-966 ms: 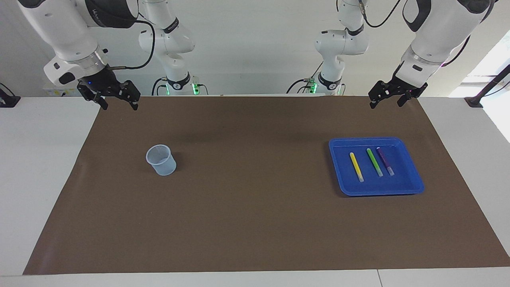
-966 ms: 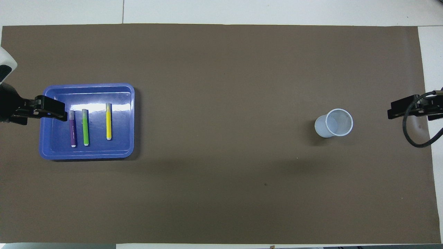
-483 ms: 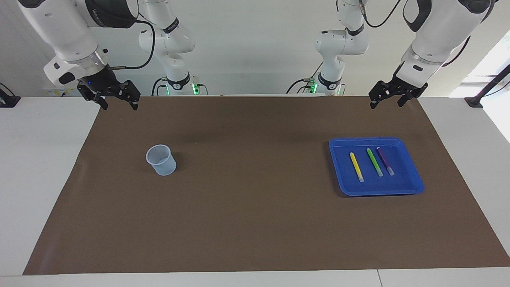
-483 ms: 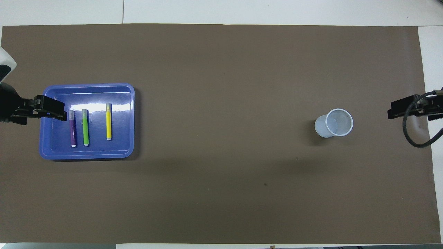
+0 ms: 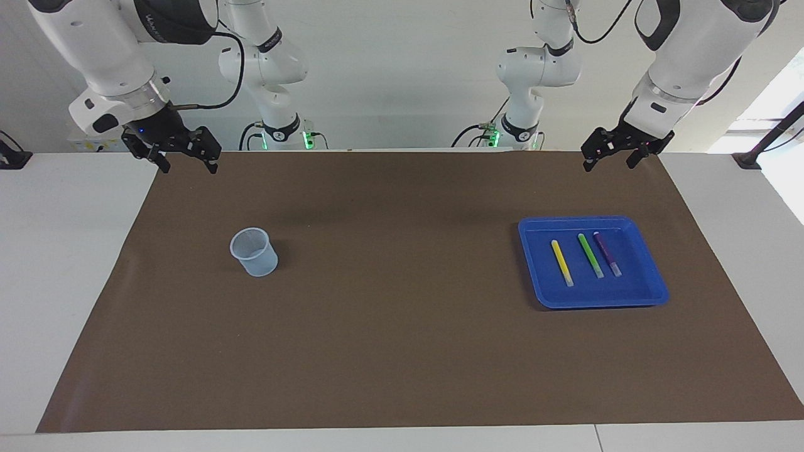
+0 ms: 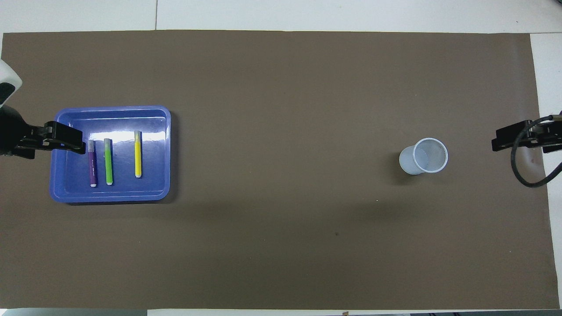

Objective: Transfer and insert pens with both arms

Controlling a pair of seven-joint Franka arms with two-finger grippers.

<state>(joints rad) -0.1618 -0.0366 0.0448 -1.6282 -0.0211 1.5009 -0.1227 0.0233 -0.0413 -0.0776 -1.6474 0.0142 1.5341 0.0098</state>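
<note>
Pens point(image 5: 589, 255) flat in blue tray point(image 5: 653, 290), well apart from both arms' wide, empty jaws.

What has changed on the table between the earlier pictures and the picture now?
Nothing has visibly changed. The yellow pen, green pen and purple pen lie as before in the blue tray, the cup stands where it was, and the left claw and right claw stay raised and open, holding nothing.
</note>
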